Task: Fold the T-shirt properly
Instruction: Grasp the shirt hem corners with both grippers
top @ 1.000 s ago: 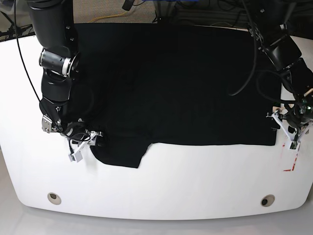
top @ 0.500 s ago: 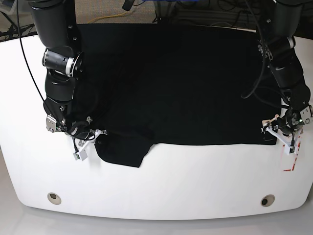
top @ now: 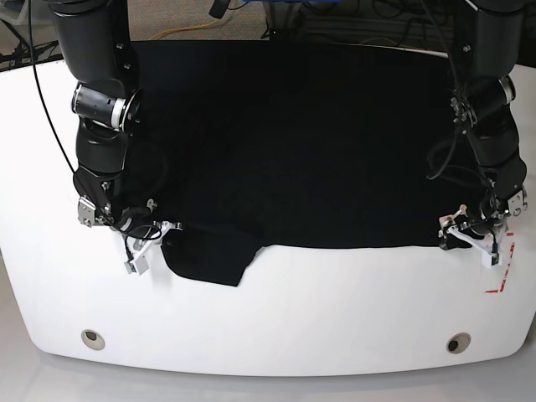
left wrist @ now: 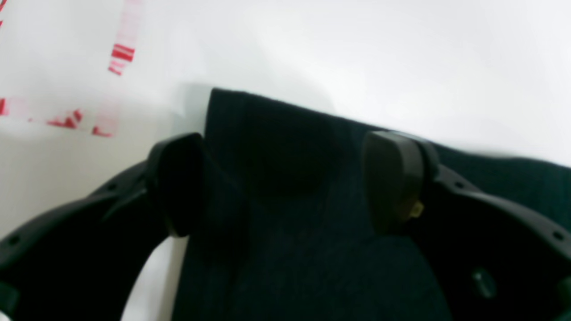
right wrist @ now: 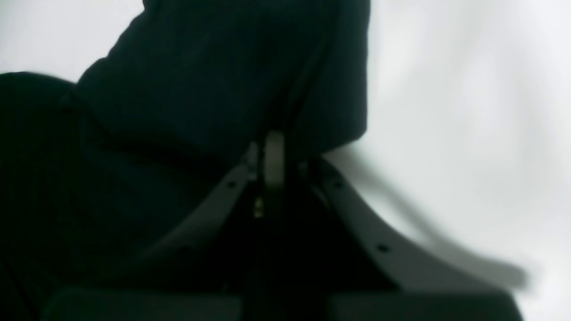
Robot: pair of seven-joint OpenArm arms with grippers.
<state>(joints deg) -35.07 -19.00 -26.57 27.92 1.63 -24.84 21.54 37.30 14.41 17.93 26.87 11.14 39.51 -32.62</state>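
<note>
Though blurry, T-shirt (top: 301, 142) print hidden.

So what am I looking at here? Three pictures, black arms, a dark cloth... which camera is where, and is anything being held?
It is a two-armed robot at a white table. One picture looks down from above; the other two come from cameras on each wrist. Spread across the table lies a large black short-sleeved cloth T-shirt, to be folded. The right gripper, a two-fingered clamp, is shut on the shirt's sleeve edge; its wrist view shows the jaws pinched together on fabric. The left gripper stands open, its fingers astride the shirt's corner, next to red tape marks.
</note>
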